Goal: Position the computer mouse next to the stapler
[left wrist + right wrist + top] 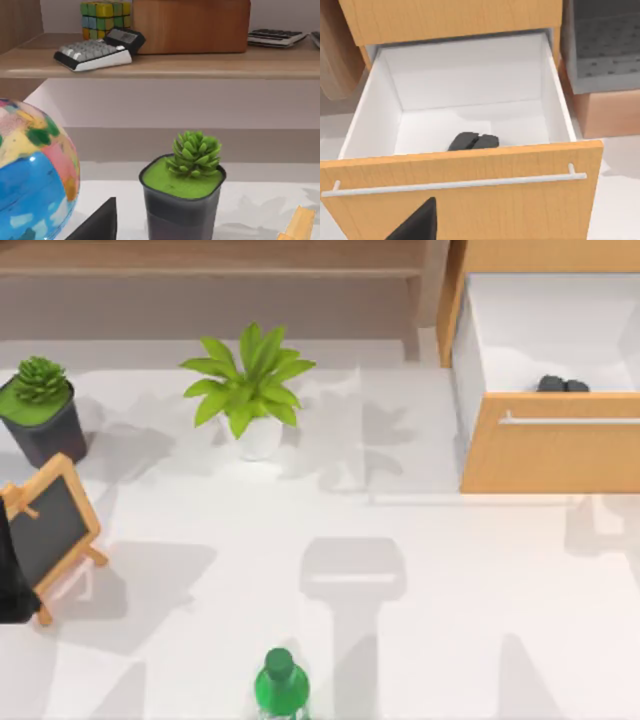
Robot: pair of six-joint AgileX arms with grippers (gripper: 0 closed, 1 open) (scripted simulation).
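The computer mouse (562, 385) lies in the open drawer (470, 360), its near half hidden behind the drawer front (470, 200). A green bottle (281, 686) is cut off at the top view's lower edge, and a small chalkboard easel (50, 525) at its left edge. In the left wrist view a colourful globe (30, 175) is cut off by the edge.

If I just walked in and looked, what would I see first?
Probably the open wooden drawer at the table's right side, with the small dark computer mouse lying inside near its front panel. Next, the leafy green plant in a white pot near the middle back of the table, and the colourful globe in the left wrist view, beside a succulent in a dark pot.
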